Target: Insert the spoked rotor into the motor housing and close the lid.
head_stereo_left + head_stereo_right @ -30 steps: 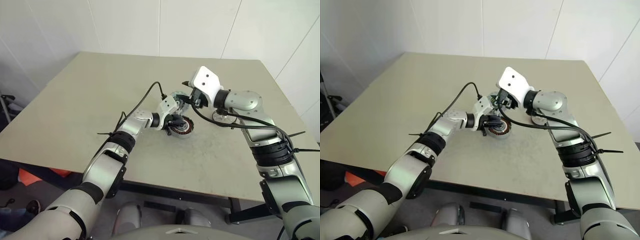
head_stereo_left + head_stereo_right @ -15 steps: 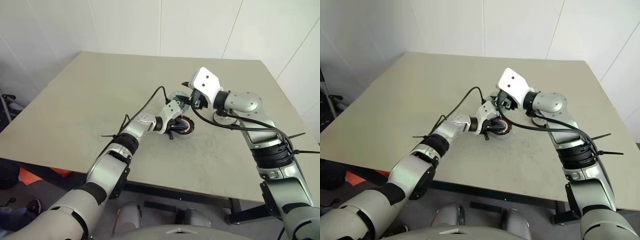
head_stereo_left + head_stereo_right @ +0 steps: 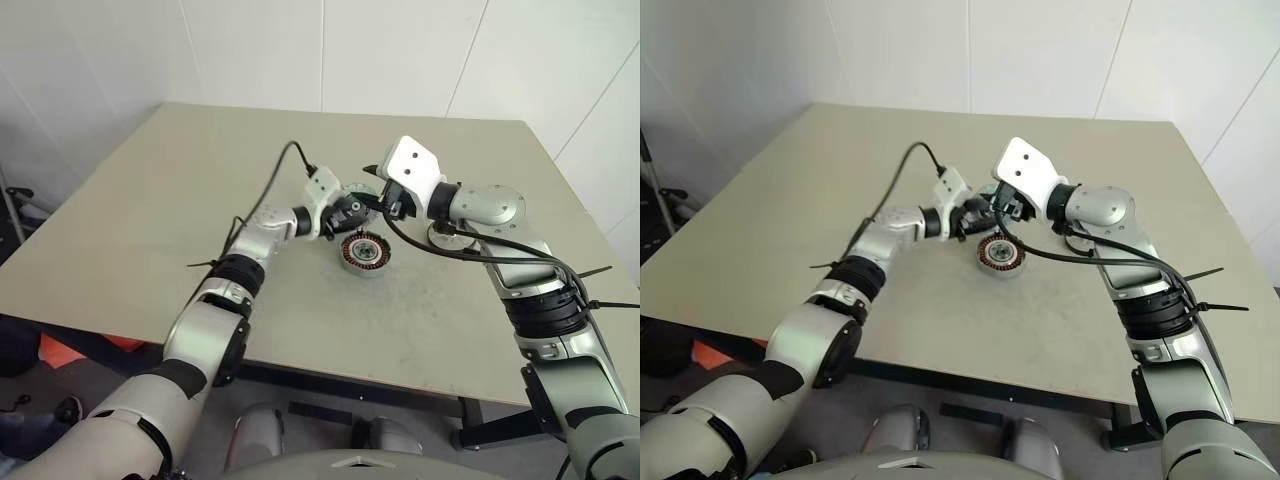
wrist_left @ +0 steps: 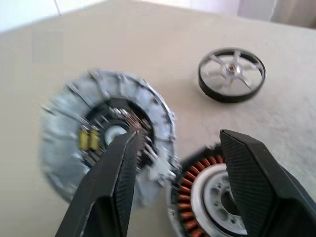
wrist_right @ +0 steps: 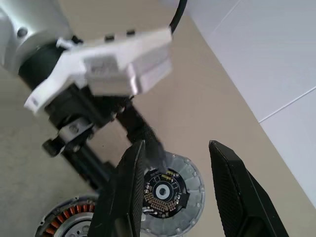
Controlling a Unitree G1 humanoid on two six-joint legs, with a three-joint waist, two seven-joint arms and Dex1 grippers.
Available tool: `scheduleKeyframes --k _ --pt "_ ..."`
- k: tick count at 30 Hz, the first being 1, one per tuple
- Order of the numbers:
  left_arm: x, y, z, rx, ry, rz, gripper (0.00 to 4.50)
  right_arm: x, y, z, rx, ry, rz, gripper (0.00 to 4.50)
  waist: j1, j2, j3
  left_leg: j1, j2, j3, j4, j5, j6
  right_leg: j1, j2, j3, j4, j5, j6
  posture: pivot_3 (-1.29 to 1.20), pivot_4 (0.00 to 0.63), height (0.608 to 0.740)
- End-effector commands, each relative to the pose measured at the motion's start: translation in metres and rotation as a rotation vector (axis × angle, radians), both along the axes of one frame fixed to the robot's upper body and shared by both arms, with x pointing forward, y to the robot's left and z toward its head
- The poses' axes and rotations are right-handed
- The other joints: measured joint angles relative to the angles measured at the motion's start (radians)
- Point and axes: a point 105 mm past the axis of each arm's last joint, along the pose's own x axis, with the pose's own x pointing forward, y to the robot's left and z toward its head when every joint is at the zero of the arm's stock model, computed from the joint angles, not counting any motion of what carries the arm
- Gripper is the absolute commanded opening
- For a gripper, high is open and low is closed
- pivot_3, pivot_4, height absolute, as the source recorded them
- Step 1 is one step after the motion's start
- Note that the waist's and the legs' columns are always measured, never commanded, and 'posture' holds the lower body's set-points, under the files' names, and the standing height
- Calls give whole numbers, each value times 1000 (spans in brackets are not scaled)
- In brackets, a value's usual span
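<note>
The motor housing [image 3: 363,252], a round ring with copper windings, sits on the table by itself. Just beyond it lies the lid, a flat grey disc with a dark centre, also seen in the right wrist view. My left gripper [image 3: 351,212] hovers open above the lid's near edge and the housing [image 4: 207,197], with nothing between its fingers. My right gripper [image 5: 176,148] stands open above the lid from the other side, also with nothing in it. The spoked rotor, an open wheel with a black rim, lies farther off.
The beige table [image 3: 200,180] has wide bare areas to the left and at the front. Black cables run from both wrists over the work area. White walls stand behind the table.
My left gripper has opened, lifted off the motor housing and moved back toward the lid. The housing stays on the table. The right arm has not moved.
</note>
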Motion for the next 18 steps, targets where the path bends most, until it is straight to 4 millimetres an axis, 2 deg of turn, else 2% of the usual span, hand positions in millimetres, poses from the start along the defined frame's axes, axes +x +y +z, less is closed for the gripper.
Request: scheduleKeyframes --k 1,4,7,10,12,15,18 --pt "-6 30 36 -108 -55 27 2773 -5 -5 15 6 -48 -2 2320 -1 0 0 0 0 0 0 0 0 0 0 0 0 0 0 0 0 740" --pt "-13 63 50 -153 -60 101 2773 -3 -19 -2 -37 -3 -48 2320 -2 0 0 1 1 1 -1 0 -1 0 0 0 0 0 0 0 0 740" --pt "-20 111 45 -144 -52 248 2817 -7 -30 -38 -127 95 -66 1669 -8 0 0 1 1 1 -1 0 -2 0 0 0 0 0 0 0 0 740" --pt "-27 136 40 -162 -24 331 2817 -10 -33 -53 -166 133 -65 652 -15 0 0 2 0 1 -1 0 -2 1 0 0 0 0 0 0 0 740" --pt "-31 150 35 -174 -1 385 2817 -9 -33 -57 -177 141 -68 19 -18 1 0 2 0 1 0 0 -3 1 0 0 0 -1 2 0 0 740" --pt "-39 157 27 -179 24 423 2817 -9 -31 -61 -191 149 -61 19 -21 1 0 3 0 1 0 0 -3 2 0 0 0 -4 6 0 0 740" --pt "-44 154 21 -193 40 434 2817 -4 -28 -68 -195 160 -66 19 -22 1 0 3 1 0 0 0 -3 2 1 0 0 -4 6 0 0 740"
